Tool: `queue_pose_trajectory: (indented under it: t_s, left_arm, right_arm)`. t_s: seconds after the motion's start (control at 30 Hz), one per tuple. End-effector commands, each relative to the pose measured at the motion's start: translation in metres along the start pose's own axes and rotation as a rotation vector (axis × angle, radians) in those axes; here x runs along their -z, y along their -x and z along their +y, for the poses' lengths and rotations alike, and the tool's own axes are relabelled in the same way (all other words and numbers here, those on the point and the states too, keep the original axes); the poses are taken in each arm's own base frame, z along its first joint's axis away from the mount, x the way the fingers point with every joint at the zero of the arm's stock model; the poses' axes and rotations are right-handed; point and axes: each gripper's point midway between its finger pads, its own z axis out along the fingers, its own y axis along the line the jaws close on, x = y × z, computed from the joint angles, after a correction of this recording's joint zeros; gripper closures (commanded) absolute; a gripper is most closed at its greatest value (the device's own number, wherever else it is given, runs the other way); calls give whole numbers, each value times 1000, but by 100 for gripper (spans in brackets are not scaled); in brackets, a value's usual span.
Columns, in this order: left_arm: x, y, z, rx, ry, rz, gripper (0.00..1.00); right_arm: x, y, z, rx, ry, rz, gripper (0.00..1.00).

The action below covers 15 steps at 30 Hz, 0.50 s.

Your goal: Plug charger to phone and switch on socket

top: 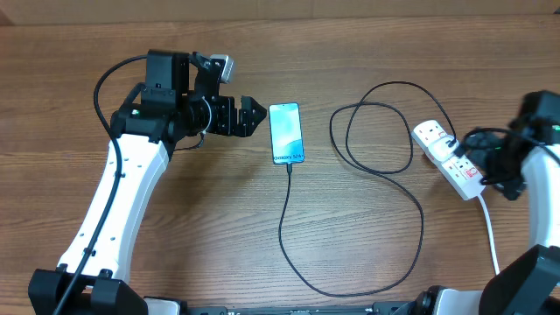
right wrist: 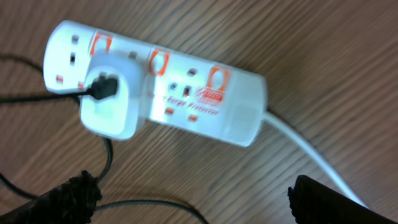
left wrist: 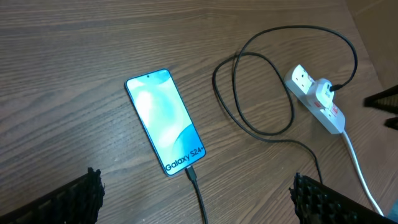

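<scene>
Claws counted: two, both spread wide, neither pinching anything. Of these, left claw (left wrist: 202,199) held over bench (top: 175,245), aimed rightward at phone (top: 286,133), near it yet apart. Behind it a black wrist, then a long white forearm slanting back to a base at near-left corner. Through left wrist camera, fingertips (left wrist: 78,199) in both bottom corners, far apart, with phone's near end and connector (left wrist: 189,173) between and beyond them. Next, right claw (right wrist: 202,199) poised over socket (right wrist: 205,99), dark tips in both lower corners of right wrist view, well apart, clear of white casing. From overhead, black right wrist just beside socket on its right, white arm rising from near-right corner.

One phone: flat on bench near centre, screen up, lit cyan, "Galaxy S24" lettered by its near end.

One charger (top: 411,219): connector seated in phone's near end; thin black length running toward near edge, sweeping right in one big curve, then lying in loose overlapping loops between phone and socket. White plug (right wrist: 112,102) pushed into socket, black lead entering its face.

One socket: white, slanted at right of bench, thick cord (right wrist: 311,146) leaving its near end. Outlets: three, two bare, one either side of plug. Red-orange switch marks (right wrist: 158,62): three. On or off: cannot tell.
</scene>
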Motion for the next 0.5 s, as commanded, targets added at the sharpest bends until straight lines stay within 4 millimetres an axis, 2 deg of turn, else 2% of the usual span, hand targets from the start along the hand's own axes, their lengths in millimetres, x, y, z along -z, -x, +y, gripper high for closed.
queue_pose_trajectory:
  t_s: [0.0, 0.13, 0.27, 0.47]
  left_arm:
    - [9, 8, -8, -44, 2, -34, 0]
    - [9, 8, -8, -44, 2, -34, 0]
    - [9, 7, -8, -42, 2, -32, 0]
    - [9, 6, -8, -36, -2, -28, 0]
  right_arm:
    - [-14, -11, 17, 75, -4, 1, 0]
    - [-28, -16, 27, 129, -27, -34, 0]
    - [-31, -10, 17, 76, -64, -62, 0]
    - [-30, 6, 22, 26, 109, -65, 2]
